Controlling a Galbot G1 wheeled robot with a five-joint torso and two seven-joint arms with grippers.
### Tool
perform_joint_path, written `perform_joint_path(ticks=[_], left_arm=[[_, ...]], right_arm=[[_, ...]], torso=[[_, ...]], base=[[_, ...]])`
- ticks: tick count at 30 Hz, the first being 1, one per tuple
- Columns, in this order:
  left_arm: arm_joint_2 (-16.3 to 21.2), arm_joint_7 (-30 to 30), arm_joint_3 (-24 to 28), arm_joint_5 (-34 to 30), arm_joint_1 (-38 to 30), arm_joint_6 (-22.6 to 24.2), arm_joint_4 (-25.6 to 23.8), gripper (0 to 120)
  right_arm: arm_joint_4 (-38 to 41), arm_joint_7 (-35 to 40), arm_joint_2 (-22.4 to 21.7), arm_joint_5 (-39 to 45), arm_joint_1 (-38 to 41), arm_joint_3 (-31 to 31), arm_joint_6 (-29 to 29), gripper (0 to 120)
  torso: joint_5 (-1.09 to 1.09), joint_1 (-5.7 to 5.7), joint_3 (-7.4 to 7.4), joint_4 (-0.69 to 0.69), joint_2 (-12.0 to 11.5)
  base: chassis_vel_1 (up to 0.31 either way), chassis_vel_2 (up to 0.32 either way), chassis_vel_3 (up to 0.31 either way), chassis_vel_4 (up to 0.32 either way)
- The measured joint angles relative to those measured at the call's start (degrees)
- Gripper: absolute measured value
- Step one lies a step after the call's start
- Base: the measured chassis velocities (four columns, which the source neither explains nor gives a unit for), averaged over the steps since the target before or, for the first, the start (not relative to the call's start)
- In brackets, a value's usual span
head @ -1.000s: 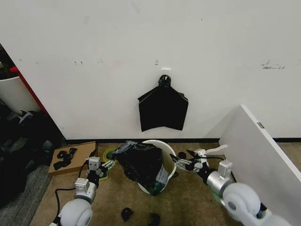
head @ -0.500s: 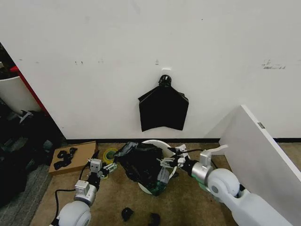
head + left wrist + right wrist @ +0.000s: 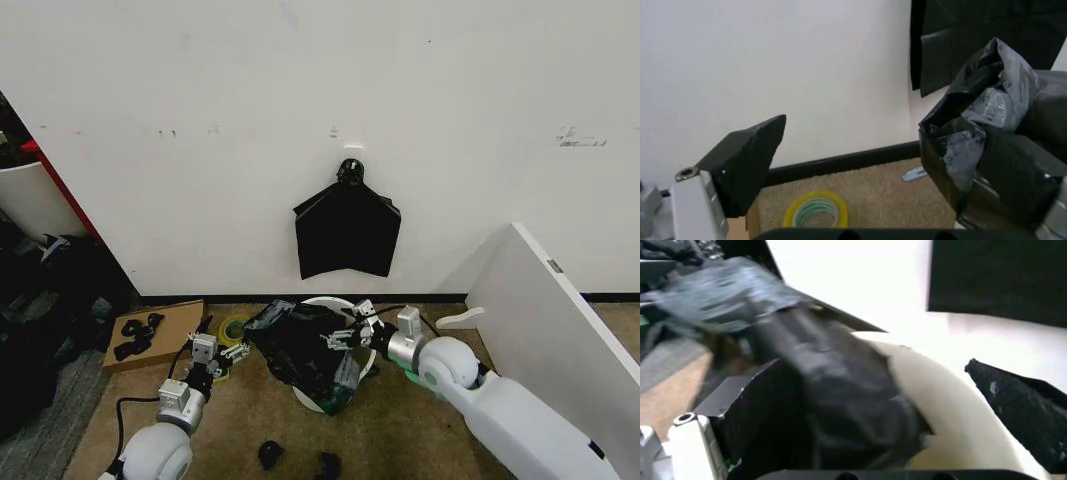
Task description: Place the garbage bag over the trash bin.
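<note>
Low on the brown carpet (image 3: 400, 430), closest to the robot, lie two small black scraps (image 3: 268, 454). A little farther, on the robot's left side, the left tool (image 3: 222, 357) is held well above the floor. Its fingers are spread open and hold nothing. It is just beside the garbage bag (image 3: 300, 345) and does not touch it. Near it lies a yellow tape roll (image 3: 233, 328), and past that a flat cardboard piece (image 3: 150, 335) with black bits on top.

In the middle stands the trash bin (image 3: 352, 310), white and round, tipped a little. The garbage bag is bunched up and crinkly, draped over the bin's left side and rim. The right tool (image 3: 348, 328) reaches over the bin's rim to the bag. Its fingers (image 3: 1020, 400) are open, with the black plastic between them.

Farther back, a flat black bag bundle (image 3: 346, 230) hangs on the white wall (image 3: 450, 120).
</note>
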Motion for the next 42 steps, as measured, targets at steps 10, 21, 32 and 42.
perform_joint_path(ticks=[10, 21, 32, 42], left_arm=[[-0.4, 0.1, 0.0, 0.2, 0.0, -0.1, 0.1, 100], [-0.3, 0.2, 0.0, 0.4, 0.4, -0.2, 0.2, 100], [-0.5, 0.2, 0.1, 0.5, 0.1, -0.3, 0.2, 100], [1.2, 5.5, -0.8, 1.1, 2.2, -2.2, -1.3, 100]], right_arm=[[-2.3, 0.0, -0.4, 4.6, 2.8, -1.9, -6.5, 84], [-3.5, 0.3, 0.6, 4.0, 3.3, -3.1, -7.5, 42], [-0.8, 3.3, 0.6, 5.0, 0.5, -1.7, -6.4, 1], [0.5, 10.5, 1.8, 7.3, -1.7, 0.4, -7.0, 0]], torso=[[-0.01, 0.0, 0.0, -0.02, 0.0], [0.0, 0.0, 0.0, -0.01, 0.0], [0.0, 0.0, -0.01, -0.01, 0.0], [-0.01, 0.0, -0.01, -0.01, 0.0]], base=[[0.0, 0.0, 0.0, 0.0], [0.0, 0.0, 0.0, 0.0], [0.0, 0.0, 0.0, 0.0], [0.0, 0.0, 0.0, 0.0]])
